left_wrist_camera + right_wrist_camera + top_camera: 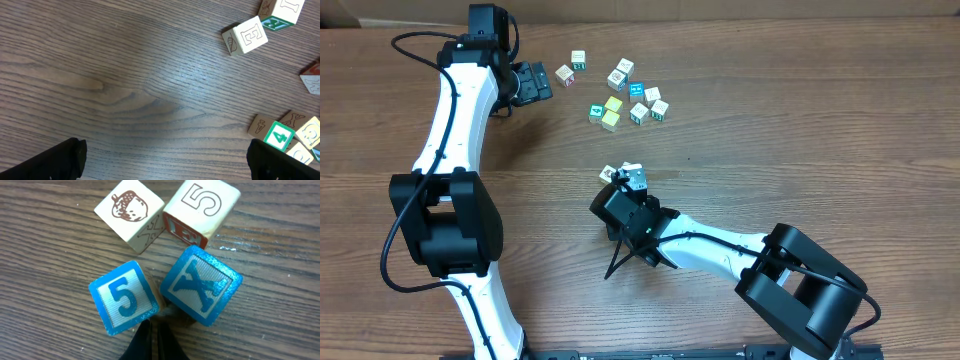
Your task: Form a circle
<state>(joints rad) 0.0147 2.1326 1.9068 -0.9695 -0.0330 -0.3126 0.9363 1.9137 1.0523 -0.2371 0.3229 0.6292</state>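
**Right fingers pinched shut beside four cubes, left fingers spread wide**

The right gripper is clenched on nothing. Its black tips meet at the gap between a blue-faced cube printed with a white-backed "5" and a blue cube with a raised "X". Whether they touch either cube cannot be told.

Beyond those two sit a cream cube with an acorn drawing and a cream cube with an outlined "5" and a red side. Together these four are the circle, a tight, roughly square clump with no ring and no clear long axis. Each cube is turned to a different angle.

The left gripper is released, its fingers spread wide over bare wood.

Everything rests on a brown wood-grain table. Little of the room shows beyond it.

A loose scatter of white, cyan and yellow cubes lies farther up the table from the circle, well apart. The left gripper is just left of that scatter.
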